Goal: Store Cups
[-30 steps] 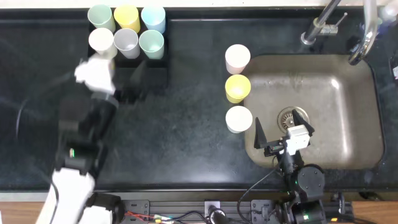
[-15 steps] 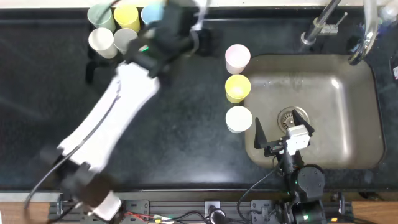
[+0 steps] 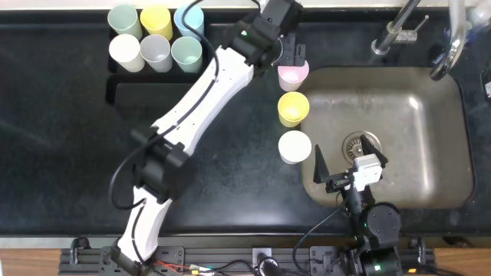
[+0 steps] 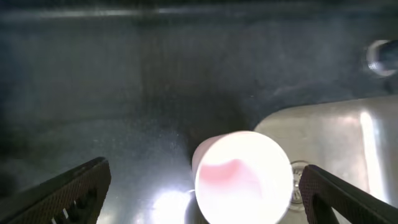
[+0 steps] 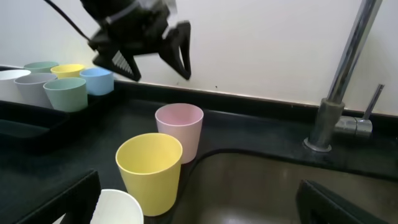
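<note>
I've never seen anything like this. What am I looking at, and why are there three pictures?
These are two robot arms at a dark kitchen worktop. One picture looks down from overhead. The other two come from small cameras on each arm's wrist. The left arm's tool, two open fingers, hovers above a pink cup beside the sink and holds nothing. A yellow cup and a white cup stand in line with it. The right arm's tool sits open at the sink's edge, also empty. At the back left, six cups stand in a black tray, apparently where the others are meant to go.
</note>
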Tool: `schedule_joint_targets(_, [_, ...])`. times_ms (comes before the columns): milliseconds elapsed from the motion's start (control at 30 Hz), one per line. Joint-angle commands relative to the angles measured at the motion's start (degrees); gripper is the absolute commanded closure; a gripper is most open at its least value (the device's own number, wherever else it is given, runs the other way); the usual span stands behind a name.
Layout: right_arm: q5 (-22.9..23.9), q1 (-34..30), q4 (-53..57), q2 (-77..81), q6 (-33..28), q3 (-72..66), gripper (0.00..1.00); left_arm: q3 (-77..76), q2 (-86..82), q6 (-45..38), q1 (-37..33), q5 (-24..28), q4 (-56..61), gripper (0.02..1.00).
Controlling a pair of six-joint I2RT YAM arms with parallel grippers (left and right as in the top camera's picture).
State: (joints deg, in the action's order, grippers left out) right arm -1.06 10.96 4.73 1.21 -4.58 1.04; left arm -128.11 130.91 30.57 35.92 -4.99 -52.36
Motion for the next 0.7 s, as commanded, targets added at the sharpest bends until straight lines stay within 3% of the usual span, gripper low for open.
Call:
schedule_joint_targets(33, [0.5, -0.1, -0.3, -0.6, -0.2, -0.8, 0.003, -2.1, 2.4, 3.6, 0.0, -0.7, -1.3, 0.018])
schedule_joint_targets(400, [0.5, -0.1, -0.3, -0.6, -0.2, -0.8, 0.003, -2.1, 6.2, 4.1, 0.0, -1.0, -2.4, 0.029])
schedule_joint_targets(567, [0.5, -0.1, -0.3, -0.6, -0.2, -0.8, 0.003, -2.1, 7.5, 4.1, -0.2, -1.3, -2.5, 0.231])
schedule_joint_targets(700, [0.5, -0.1, -0.3, -0.6, -0.2, -0.8, 0.003, -2.1, 8.1, 4.0, -0.2, -1.1, -2.4, 0.553])
